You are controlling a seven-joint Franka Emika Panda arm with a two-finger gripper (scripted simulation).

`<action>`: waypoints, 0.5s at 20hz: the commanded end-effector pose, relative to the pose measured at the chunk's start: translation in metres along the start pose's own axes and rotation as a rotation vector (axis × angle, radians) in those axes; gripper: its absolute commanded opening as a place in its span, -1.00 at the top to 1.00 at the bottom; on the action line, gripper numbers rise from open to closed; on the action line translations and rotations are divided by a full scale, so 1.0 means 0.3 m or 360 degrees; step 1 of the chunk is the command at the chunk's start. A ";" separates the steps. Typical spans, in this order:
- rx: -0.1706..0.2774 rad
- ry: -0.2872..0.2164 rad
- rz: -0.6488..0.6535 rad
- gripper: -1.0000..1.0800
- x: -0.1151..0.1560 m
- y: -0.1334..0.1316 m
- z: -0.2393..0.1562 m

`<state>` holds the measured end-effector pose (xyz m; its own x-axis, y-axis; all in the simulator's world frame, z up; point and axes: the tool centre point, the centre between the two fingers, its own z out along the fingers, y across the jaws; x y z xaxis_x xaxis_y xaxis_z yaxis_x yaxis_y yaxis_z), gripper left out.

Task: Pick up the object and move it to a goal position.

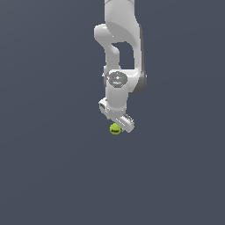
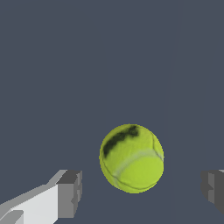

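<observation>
The object is a small yellow-green ball [image 2: 131, 158] with a dark smudge and a pale seam, resting on the flat grey floor. My white gripper [image 2: 141, 191] is open. Its two grey fingertips [image 2: 69, 193] stand wide apart on either side of the ball, with a clear gap between each pad and the ball. In the exterior view the ball [image 1: 115, 129] peeks out just under the low end of the gripper [image 1: 118, 124], whose fingertips are hidden behind the white hand. The arm hangs down from the top of that view.
A plain dark grey floor [image 1: 52, 176] fills both views. No other objects, containers or edges show.
</observation>
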<state>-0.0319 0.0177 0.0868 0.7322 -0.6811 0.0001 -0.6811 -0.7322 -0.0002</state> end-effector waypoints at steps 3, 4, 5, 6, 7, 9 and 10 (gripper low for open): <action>-0.0001 -0.0001 0.0003 -0.92 -0.002 0.002 0.056; -0.0001 -0.0001 0.0004 -0.92 -0.002 0.003 0.074; -0.0001 0.0000 0.0005 -0.92 -0.003 0.004 0.091; -0.0001 0.0000 0.0005 -0.92 -0.003 0.003 0.107; -0.0001 0.0000 0.0006 -0.92 -0.003 0.004 0.119; -0.0001 0.0000 0.0007 -0.92 -0.002 0.004 0.139; -0.0001 0.0000 0.0007 -0.92 -0.002 0.003 0.145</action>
<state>-0.0335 0.0175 0.0472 0.7295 -0.6840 -0.0009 -0.6840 -0.7295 0.0011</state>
